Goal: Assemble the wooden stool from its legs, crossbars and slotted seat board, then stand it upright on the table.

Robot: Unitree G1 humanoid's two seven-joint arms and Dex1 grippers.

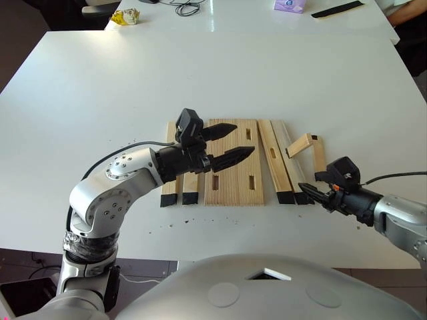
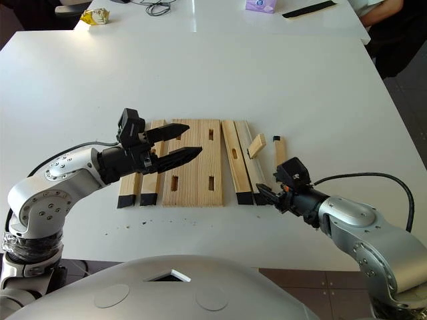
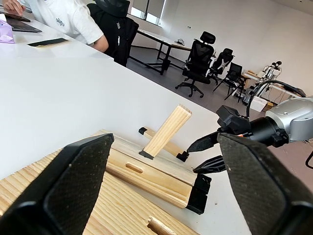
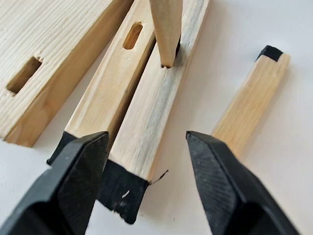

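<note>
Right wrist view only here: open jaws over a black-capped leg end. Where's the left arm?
Observer: Left gripper hovers over the seat board, jaws open, holding nothing.
Operator: Any legs on that side of the board?
Observer: Two legs lie flat beside the board's left edge, black caps toward the robot.
Operator: The leaning stick runs out of my picture. What's its top doing?
Observer: The short crossbar tilts up to the right. Its upper end is free, and nothing holds it.
</note>
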